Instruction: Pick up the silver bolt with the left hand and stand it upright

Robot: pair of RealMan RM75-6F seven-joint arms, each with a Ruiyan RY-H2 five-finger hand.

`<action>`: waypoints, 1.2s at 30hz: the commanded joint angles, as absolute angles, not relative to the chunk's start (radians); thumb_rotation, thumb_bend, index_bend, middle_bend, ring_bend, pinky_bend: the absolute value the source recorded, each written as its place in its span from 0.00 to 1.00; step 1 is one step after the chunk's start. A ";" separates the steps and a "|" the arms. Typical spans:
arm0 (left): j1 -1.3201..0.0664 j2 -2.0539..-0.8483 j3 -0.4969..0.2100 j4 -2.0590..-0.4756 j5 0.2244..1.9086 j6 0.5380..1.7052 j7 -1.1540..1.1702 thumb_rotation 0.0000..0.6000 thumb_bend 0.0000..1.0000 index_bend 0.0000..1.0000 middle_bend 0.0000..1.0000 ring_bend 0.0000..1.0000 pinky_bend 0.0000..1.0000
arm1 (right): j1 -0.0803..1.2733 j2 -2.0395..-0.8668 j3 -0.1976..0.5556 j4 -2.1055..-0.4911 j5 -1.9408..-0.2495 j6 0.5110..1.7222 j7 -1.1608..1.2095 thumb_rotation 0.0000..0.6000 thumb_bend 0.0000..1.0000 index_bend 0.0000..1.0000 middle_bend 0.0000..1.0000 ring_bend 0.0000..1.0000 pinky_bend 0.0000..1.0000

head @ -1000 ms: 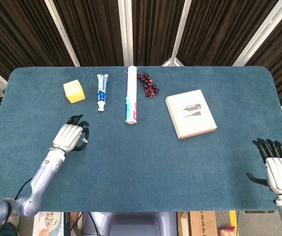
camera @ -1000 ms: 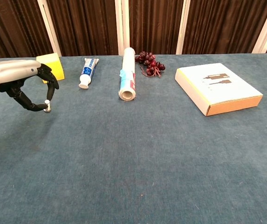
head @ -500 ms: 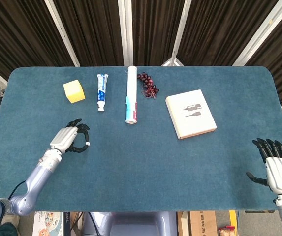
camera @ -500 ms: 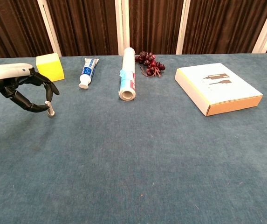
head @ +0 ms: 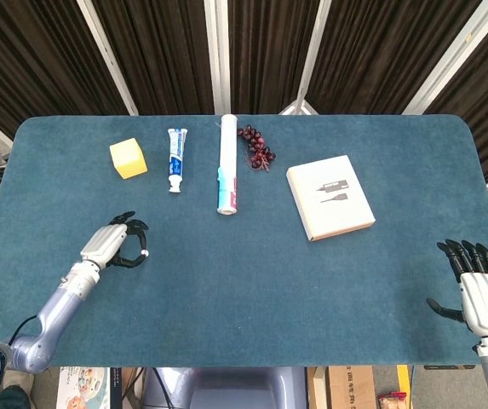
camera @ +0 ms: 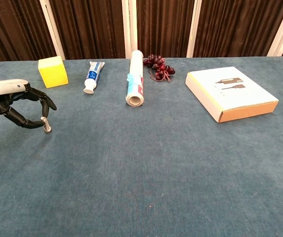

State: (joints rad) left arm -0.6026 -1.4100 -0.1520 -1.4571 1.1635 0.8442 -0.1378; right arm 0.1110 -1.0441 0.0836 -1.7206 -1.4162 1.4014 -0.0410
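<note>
Blue felt covers the surface [camera: 146, 163] where our left hand [camera: 14, 101] pinches the bolt [camera: 45, 126] upright near the yellow block [camera: 52, 71]; we should seat it flat, then release gently.

left robot hand [camera: 13, 101] drawn nearer the table's front edge, lowered, silver bolt [camera: 46, 126] pinched upright, seemingly touching cloth
</note>
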 commanded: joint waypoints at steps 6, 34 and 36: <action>-0.593 -1.429 -0.141 -1.416 1.207 0.852 -0.200 1.00 0.52 0.60 0.23 0.03 0.01 | 0.110 -1.045 0.085 -1.718 -1.415 1.404 -0.039 1.00 0.15 0.15 0.14 0.08 0.01; -0.594 -1.409 -0.116 -1.371 1.247 0.799 -0.286 1.00 0.50 0.49 0.21 0.02 0.00 | 0.112 -1.046 0.084 -1.721 -1.416 1.401 -0.036 1.00 0.15 0.19 0.14 0.08 0.01; -0.594 -1.406 -0.115 -1.371 1.253 0.800 -0.291 1.00 0.49 0.47 0.21 0.02 0.00 | 0.112 -1.047 0.085 -1.721 -1.415 1.402 -0.035 1.00 0.15 0.19 0.14 0.08 0.01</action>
State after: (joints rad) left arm -0.5934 -1.4074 -0.1154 -1.3709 1.2509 0.7995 -0.2890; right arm 0.1121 -1.0469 0.0847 -1.7207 -1.4152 1.4016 -0.0351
